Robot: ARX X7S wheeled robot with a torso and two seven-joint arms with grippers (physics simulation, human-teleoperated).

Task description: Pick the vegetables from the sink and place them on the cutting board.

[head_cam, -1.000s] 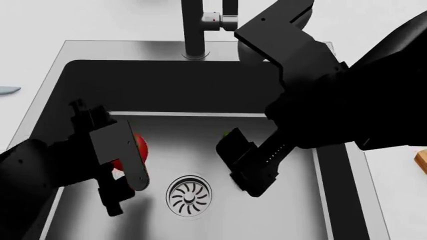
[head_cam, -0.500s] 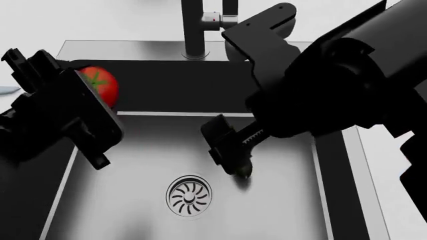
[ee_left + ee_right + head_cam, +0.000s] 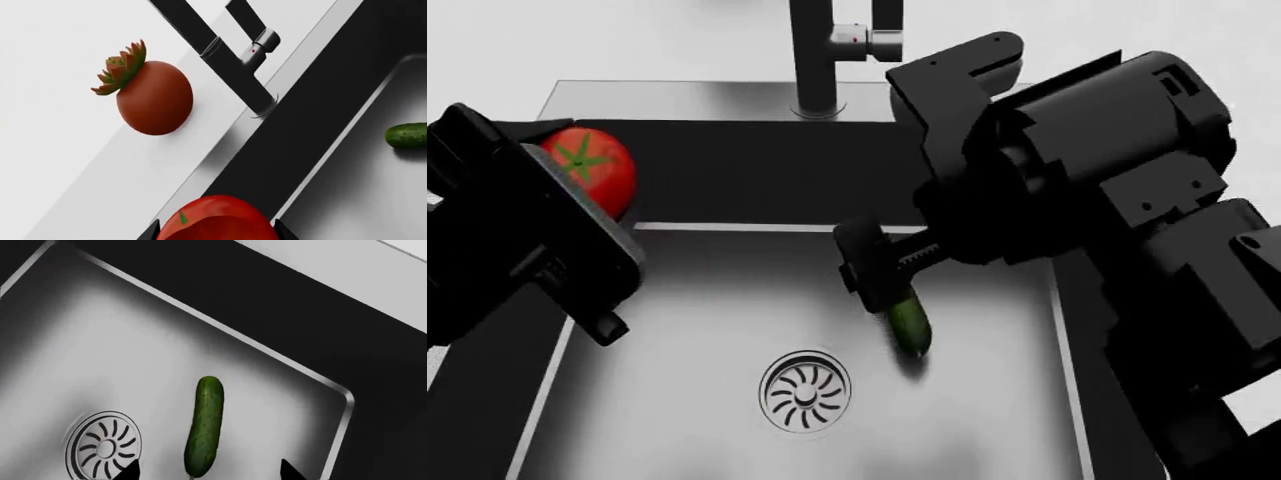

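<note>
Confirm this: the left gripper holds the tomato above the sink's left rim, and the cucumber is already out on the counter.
Not quite. The cucumber lies on the sink floor beside the drain, as the right wrist view shows. The left gripper does hold the tomato.

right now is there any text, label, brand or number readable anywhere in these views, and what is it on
None: no words, numbers or brand marks can be read in any view.
The faucet bears only a small red dot, a mark and not text.
The tomato, the cucumber, the sink with its drain, and the second tomato-like fruit on the counter carry no labels.
</note>
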